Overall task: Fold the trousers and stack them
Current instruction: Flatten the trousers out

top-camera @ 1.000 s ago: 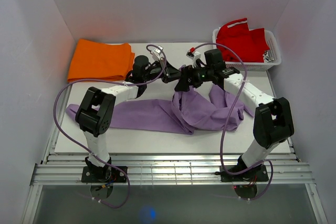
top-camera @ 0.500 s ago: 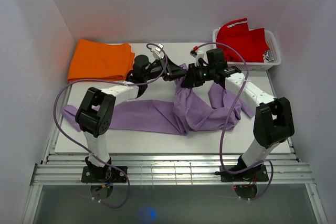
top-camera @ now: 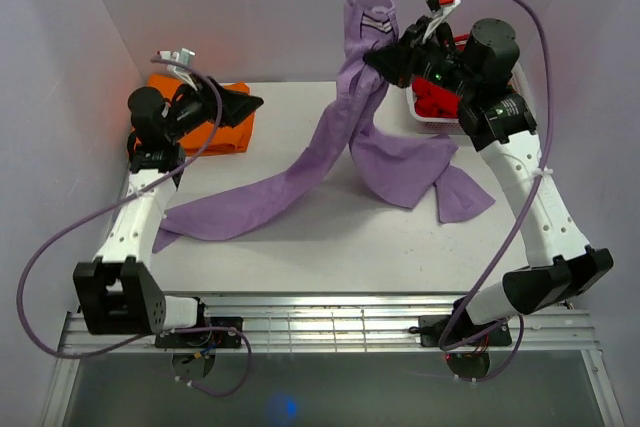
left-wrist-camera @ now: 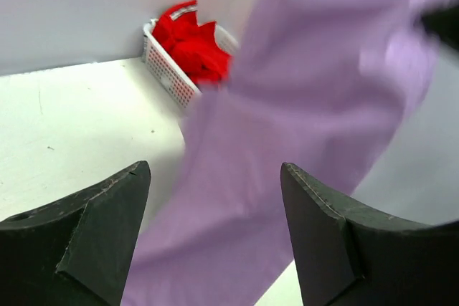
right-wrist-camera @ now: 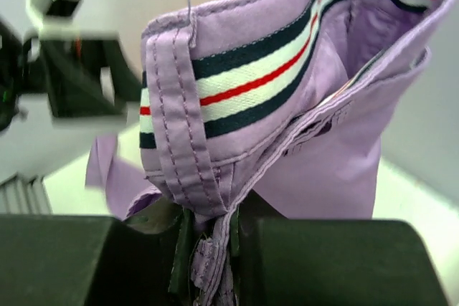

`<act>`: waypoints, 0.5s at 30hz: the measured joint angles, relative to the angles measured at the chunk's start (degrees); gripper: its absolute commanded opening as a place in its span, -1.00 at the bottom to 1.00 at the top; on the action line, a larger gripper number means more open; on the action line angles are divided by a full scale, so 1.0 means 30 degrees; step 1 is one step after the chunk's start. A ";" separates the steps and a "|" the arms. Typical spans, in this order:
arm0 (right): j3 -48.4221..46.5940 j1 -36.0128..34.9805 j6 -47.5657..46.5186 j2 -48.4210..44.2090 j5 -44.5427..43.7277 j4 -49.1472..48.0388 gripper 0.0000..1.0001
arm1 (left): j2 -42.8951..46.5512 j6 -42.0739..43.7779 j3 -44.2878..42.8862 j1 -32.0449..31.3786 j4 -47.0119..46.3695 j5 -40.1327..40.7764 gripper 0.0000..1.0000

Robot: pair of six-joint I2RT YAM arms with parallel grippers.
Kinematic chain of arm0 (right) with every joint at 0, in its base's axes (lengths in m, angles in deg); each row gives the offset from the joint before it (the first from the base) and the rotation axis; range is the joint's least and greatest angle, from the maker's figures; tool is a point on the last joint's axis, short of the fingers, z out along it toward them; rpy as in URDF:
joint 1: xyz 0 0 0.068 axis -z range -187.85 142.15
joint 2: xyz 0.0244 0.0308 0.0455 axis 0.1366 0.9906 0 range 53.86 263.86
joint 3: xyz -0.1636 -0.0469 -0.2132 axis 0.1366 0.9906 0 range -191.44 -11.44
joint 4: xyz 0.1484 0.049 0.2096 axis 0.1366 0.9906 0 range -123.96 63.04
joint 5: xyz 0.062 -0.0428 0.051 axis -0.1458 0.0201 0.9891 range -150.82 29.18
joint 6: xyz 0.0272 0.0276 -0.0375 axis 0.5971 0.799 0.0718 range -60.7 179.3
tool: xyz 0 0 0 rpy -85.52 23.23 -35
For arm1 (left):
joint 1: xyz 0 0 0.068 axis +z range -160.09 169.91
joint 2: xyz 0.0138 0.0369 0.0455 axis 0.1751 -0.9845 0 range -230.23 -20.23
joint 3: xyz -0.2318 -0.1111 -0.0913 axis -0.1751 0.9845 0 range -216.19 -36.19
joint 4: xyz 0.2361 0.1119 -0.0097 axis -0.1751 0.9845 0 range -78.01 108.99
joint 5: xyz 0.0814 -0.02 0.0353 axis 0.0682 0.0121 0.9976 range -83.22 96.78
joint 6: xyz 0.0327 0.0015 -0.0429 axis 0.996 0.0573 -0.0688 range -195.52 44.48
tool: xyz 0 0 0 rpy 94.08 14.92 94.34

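Note:
The lilac trousers (top-camera: 345, 137) hang from my right gripper (top-camera: 392, 55), which is shut on their striped waistband (right-wrist-camera: 237, 69) high above the table's back. One leg trails down to the left front (top-camera: 230, 209) and the other lies crumpled at the right (top-camera: 420, 172). My left gripper (top-camera: 240, 105) stands open above the orange garment at the back left, apart from the trousers. In the left wrist view its two dark fingers (left-wrist-camera: 93, 227) are spread wide with the lilac cloth (left-wrist-camera: 287, 148) beyond them, blurred.
A folded orange garment (top-camera: 220, 132) lies at the back left under my left arm. A white basket (top-camera: 428, 119) with a red garment (left-wrist-camera: 190, 41) stands at the back right, behind my right arm. White walls close in on three sides.
My left gripper let go of the trousers, opened and swung back to the left. My right gripper shut on the waistband and lifted it high, so the legs now dangle.

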 measured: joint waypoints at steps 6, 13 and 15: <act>-0.3985 -0.1690 0.0073 0.0189 -0.3075 -0.2186 -0.85 | 0.7023 0.7665 0.3883 -0.3067 0.2914 -0.0852 0.66; -0.9005 -0.5712 -0.1523 0.4656 -0.8087 -0.2973 -0.84 | 0.6987 1.8906 0.5865 -1.5016 0.4357 0.7089 0.39; -0.8954 -0.8029 -0.3075 0.4947 -1.0069 -0.3140 -0.85 | 0.3228 2.2411 0.5319 -1.8243 0.3031 1.1271 0.31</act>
